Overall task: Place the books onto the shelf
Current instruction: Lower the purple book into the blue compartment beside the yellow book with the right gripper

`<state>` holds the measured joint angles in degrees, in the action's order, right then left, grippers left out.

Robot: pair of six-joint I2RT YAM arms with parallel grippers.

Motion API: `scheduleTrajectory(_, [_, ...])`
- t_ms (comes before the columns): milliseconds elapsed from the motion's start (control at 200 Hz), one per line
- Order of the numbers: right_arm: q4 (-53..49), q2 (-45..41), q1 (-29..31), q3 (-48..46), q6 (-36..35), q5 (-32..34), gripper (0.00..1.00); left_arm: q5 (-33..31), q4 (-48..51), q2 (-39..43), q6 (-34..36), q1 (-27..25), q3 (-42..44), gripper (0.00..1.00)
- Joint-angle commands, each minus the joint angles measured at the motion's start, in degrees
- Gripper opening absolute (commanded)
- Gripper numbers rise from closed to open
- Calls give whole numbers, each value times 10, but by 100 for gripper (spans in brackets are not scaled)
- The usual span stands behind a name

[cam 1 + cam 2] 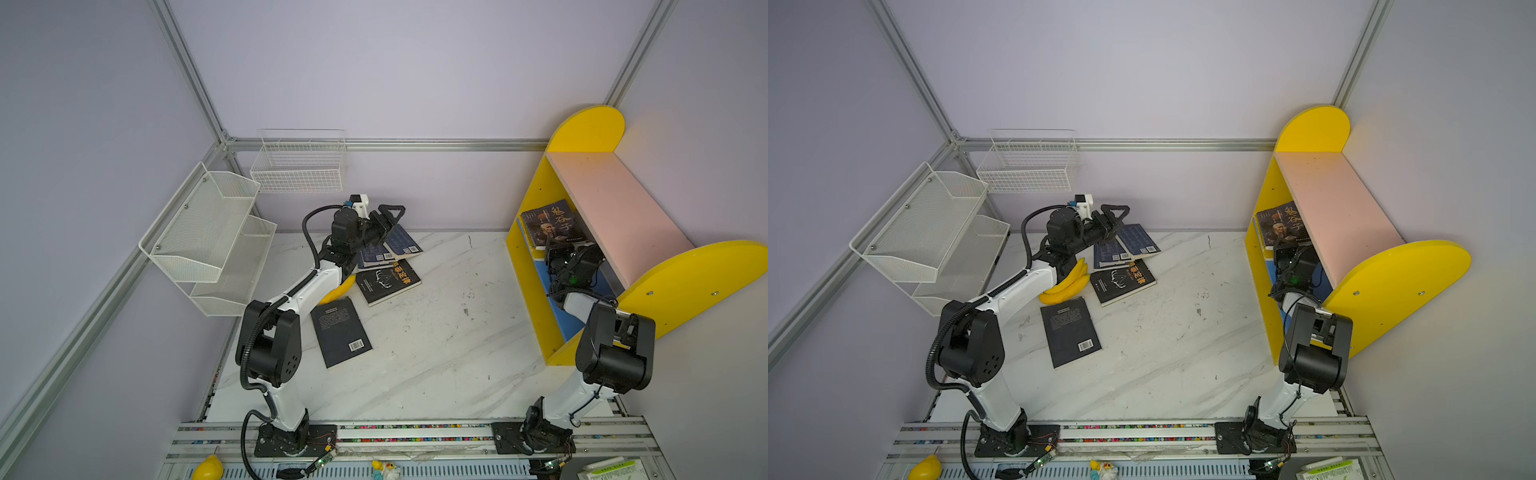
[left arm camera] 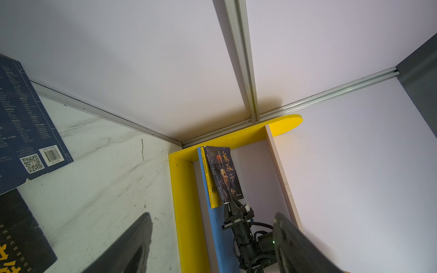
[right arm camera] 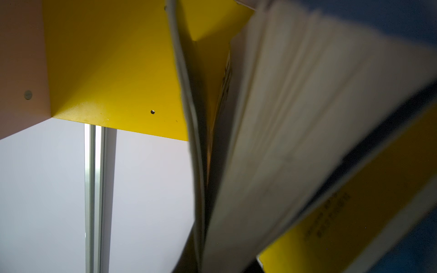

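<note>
Left wrist view | right gripper [image 2: 233,204] pinching dark orange-titled paperback book [image 2: 223,172] inside yellow-sided wooden shelf [image 2: 186,189] | left gripper [image 2: 212,216] hovering wide-jawed, holding nothing

I take the white mesh rack [image 1: 208,237] as my reference: two tiers, set against the pale lavender side wall [image 1: 83,145]. Just behind it, a white wire basket [image 1: 299,166] sits at the back wall. Near the rack's lower tier, a bunch of yellow bananas [image 1: 1069,282] lies on the white marble tabletop [image 1: 436,365]. Well in front of the rack, past the table's near edge, I see a yellow lemon-shaped thing [image 1: 209,467]. Farther from the rack along that strip is a small toy figure [image 1: 386,468], and farthest a green-and-white packet [image 1: 611,467]. Aluminium frame bars [image 1: 187,70] meet in the corner behind the rack.
</note>
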<state>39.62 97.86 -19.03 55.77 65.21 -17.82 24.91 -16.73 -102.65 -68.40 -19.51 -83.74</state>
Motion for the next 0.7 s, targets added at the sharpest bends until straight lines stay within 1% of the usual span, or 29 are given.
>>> scheduleTrajectory(0, [17,18,0,19,0,-9,9,2,-30,1,-5,4,2,80])
scheduleTrajectory(105, [4,22,1,26,0,-9,11,1,-31,0,-7,4,2,80])
scheduleTrajectory(150, [-19,20,0,35,-5,-5,14,1,-32,0,-7,4,4,79])
scheduleTrajectory(210, [-66,12,2,46,-18,0,23,-1,-33,2,-7,3,6,79])
scheduleTrajectory(275, [-90,1,2,45,-31,7,28,-3,-36,2,-10,3,9,80])
scheduleTrajectory(405, [-153,-16,1,62,-70,32,46,-2,-44,-1,-15,3,10,80])
scheduleTrajectory(500, [-188,-9,2,82,-87,34,51,-1,-47,-6,-19,3,8,80])
scheduleTrajectory(630, [-211,-6,1,90,-90,39,57,1,-52,-6,-24,3,11,80])
scheduleTrajectory(695, [-244,-8,1,103,-102,53,60,0,-52,-5,-25,3,15,80])
